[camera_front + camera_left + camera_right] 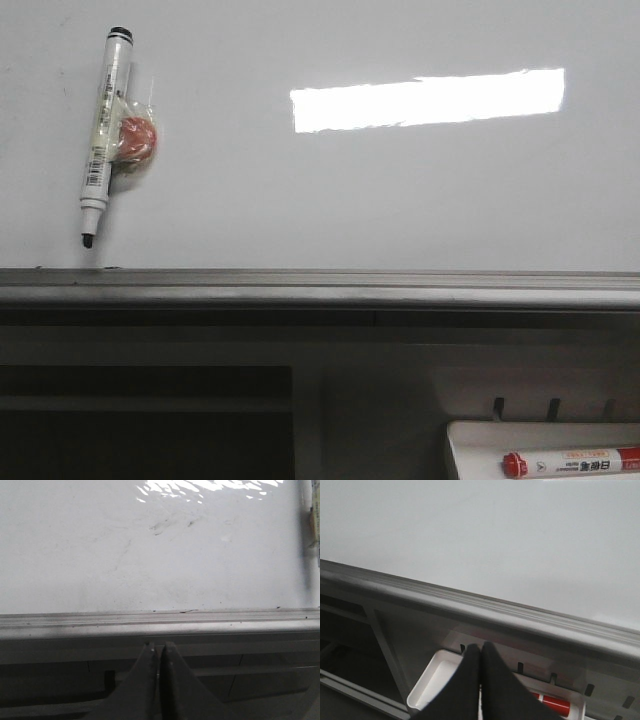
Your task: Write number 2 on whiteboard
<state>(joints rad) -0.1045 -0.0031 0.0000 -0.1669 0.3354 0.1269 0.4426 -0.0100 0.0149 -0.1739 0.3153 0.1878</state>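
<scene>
In the front view we see the whiteboard filling the upper half of the frame, its glossy pale surface carrying a bright rectangular light reflection in the upper centre-right. We find no marker line on the board in any view; the number 2 is not drawn on the visible surface. A black-capped marker hangs nearly upright against the board at the upper left of the frame, uncapped tip pointing down and ending just above the grey metal bottom rail. A small red object in clear wrap touches the marker's right side.

At the lower right of the frame, below the rail, a white tray holds a red-capped marker lying flat.

Neither arm appears in the front view. In the left wrist view, the left gripper shows its jaws pressed together with nothing between them, below the rail, facing the board, where we note faint smudges. In the right wrist view, the right gripper also has its jaws closed and empty, positioned above the white tray and the red-capped marker, below the rail.
</scene>
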